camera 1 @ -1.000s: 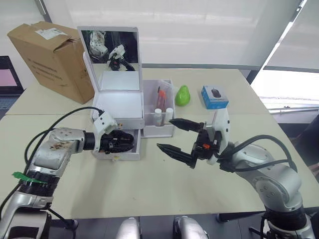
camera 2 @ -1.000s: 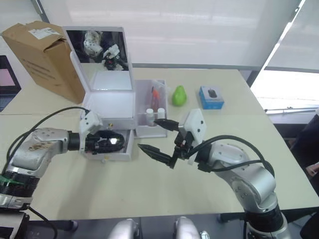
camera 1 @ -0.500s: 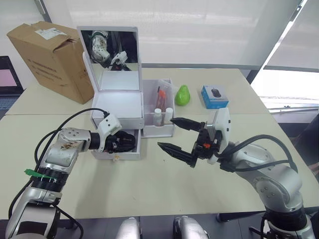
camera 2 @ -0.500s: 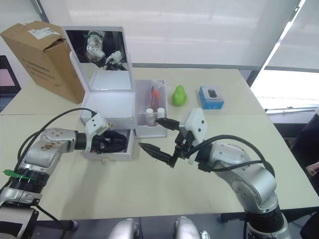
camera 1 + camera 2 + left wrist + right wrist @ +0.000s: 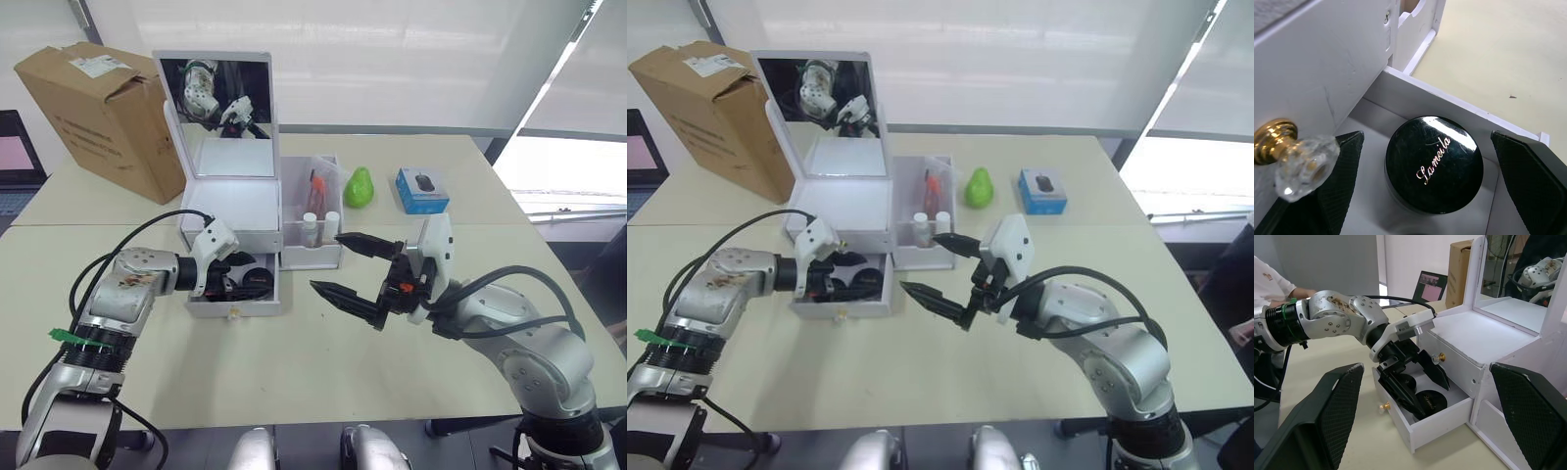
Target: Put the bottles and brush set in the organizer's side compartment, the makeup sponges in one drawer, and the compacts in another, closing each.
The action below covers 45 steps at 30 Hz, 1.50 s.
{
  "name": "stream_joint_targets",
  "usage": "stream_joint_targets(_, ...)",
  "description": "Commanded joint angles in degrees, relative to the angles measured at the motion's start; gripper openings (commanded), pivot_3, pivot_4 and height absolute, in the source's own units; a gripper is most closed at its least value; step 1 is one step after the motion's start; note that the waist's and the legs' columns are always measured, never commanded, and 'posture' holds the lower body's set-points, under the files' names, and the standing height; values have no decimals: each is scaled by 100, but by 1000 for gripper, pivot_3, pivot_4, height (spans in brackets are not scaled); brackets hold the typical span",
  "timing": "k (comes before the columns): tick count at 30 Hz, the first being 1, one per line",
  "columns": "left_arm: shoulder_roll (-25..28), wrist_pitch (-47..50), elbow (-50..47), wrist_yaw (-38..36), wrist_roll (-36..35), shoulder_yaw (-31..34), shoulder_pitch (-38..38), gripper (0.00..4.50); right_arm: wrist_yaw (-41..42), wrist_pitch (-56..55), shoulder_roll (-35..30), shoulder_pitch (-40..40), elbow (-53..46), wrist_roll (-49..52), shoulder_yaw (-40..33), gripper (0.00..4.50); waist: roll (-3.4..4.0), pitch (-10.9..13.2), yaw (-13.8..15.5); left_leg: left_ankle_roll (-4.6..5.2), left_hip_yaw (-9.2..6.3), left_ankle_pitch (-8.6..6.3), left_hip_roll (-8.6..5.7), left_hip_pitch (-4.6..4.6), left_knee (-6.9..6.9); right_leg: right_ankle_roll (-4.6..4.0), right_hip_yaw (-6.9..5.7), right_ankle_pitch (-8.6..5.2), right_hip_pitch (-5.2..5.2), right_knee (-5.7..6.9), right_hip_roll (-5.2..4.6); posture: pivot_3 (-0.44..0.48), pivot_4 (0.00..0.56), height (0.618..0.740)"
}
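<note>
The white organizer [image 5: 231, 211] stands with its mirror lid up and its lower drawer [image 5: 238, 305] pulled out. Two black compacts [image 5: 1431, 402] lie in that drawer; one [image 5: 1434, 164] reads "Lameila". My left gripper [image 5: 241, 278] is open inside the drawer, its fingers [image 5: 1339, 178] either side of this compact without touching it. The side compartment [image 5: 315, 257] holds two white-capped bottles [image 5: 310, 229] and a red brush set [image 5: 315, 192]. A green pear lies on the table to the right of it. My right gripper [image 5: 328, 262] hangs open and empty to the right of the drawer.
A cardboard box [image 5: 98, 110] stands at the back left. A blue mouse box [image 5: 422, 190] lies to the right of the pear. The upper drawer is shut, with a crystal knob [image 5: 1299, 157]. A person in a white sleeve [image 5: 1271, 281] sits beyond the table's left side.
The lower drawer stands slightly further out, and the black compact now shows plainly between my left gripper's spread fingers. The right arm has not moved.
</note>
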Motion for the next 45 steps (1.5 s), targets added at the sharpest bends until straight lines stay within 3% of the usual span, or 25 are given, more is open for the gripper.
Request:
stream_joint_targets(1, 377, 230, -131, -76, -224, 549, -220, 4478, -11, -98, -15, -13, -196, 13, -137, 4500, 1, 0, -6, 0, -1, 0, 1, 0, 0, 0, 0, 0, -1, 0, 1, 0, 150, 740)
stream_joint_targets(6, 820, 515, -371, -458, -471, 695, -1, 4478, -7, -100, -9, -14, -184, 11, -124, 4500, 7, 5, 2, 0, -2, 0, 1, 1, 0, 0, -1, 0, -1, 0, 1, 0, 150, 740)
stream_joint_targets(9, 900, 622, -409, -474, -582, 828, 97, 3880, 0, -111, 5, -27, -158, -5, -103, 4500, 13, 8, 10, 0, 0, 0, 1, 3, 0, 0, -2, -1, 1, -1, -3, 0, 150, 740)
stream_joint_targets(16, 1057, 903, -707, -603, -921, 1149, 387, 1638, -17, -78, -23, 4, -208, 34, -147, 4500, 17, 11, -1, 0, 0, 0, 2, 1, 0, 0, -2, -1, -2, 0, 0, 0, 150, 740)
stream_joint_targets(21, 1367, 1138, -1311, -1129, -1521, 1490, 974, 40, -24, -29, -100, 71, -265, 100, -234, 4500, 31, 20, -9, 0, 0, 0, 3, 6, 0, -4, -1, -3, -2, 0, -1, 0, 150, 740)
stream_joint_targets(23, 1546, 1242, -1586, -1342, -1691, 1546, 1312, 13, -19, -27, -124, 86, -266, 117, -257, 4500, 35, 22, -6, 0, 2, 0, 4, 7, -1, -4, -1, -3, -3, -1, -2, 0, 150, 740)
stream_joint_targets(28, 1598, 616, -1569, -968, -1002, 1205, 1723, 13, -6, -25, -147, 42, -242, 147, -274, 4500, 42, 27, 24, -2, 6, -1, 4, 7, -1, -5, -4, -4, -9, -3, -8, 0, 150, 740)
stream_joint_targets(35, 1147, 6, -1213, -220, -237, 731, 1440, 13, -5, 0, -164, 1, -246, 171, -296, 4500, 41, 26, 69, -2, 9, -1, 4, 0, -1, -4, -5, -5, -4, -4, -9, 0, 150, 740)
stream_joint_targets(45, 202, -560, -361, 782, 250, 726, 863, 13, -69, 59, -168, -16, -286, 218, -305, 4500, 21, 14, 55, 0, 6, 0, 3, 0, 0, -4, -3, -3, -1, -1, -2, 0, 150, 740)
